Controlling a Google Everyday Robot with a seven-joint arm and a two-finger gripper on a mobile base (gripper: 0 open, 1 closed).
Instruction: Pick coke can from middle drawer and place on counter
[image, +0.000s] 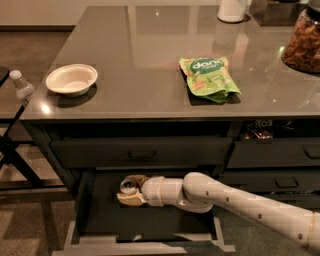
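The coke can (128, 186) shows its silver top inside the open middle drawer (150, 220), toward the drawer's back left. My gripper (131, 190) reaches in from the right on a white arm (235, 202). Its tan fingers (131, 199) lie against both sides of the can and appear closed on it. The can is lifted off the drawer's floor, and its red body is mostly hidden by the fingers. The dark-grey glossy counter (145, 65) lies above the drawers.
On the counter are a white bowl (71, 79) at the left, a green snack bag (209, 78) in the middle, a jar of nuts (303, 45) at the right and a white container (232, 10) at the back. A clear bottle (22, 86) stands left of the counter. A shut drawer (140, 152) sits above the open one.
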